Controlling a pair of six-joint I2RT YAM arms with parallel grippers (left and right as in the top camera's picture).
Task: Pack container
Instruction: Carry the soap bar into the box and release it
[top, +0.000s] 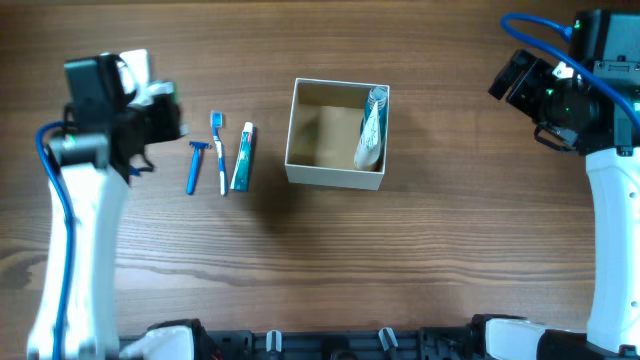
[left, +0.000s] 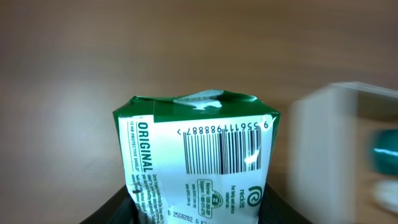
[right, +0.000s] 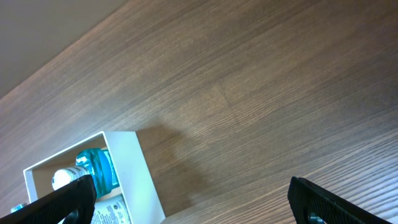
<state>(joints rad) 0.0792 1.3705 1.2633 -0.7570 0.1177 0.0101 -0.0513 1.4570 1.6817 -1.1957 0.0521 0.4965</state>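
The container is a square white box with a tan inside, at the table's middle. A clear blue bottle lies in its right side; both show in the right wrist view, the box and the bottle. My left gripper, at the far left, is shut on a green and white packet and holds it above the table. My right gripper is open and empty, raised at the far right.
A blue razor, a blue and white toothbrush and a toothpaste tube lie side by side left of the box. In the left wrist view the box shows blurred at the right.
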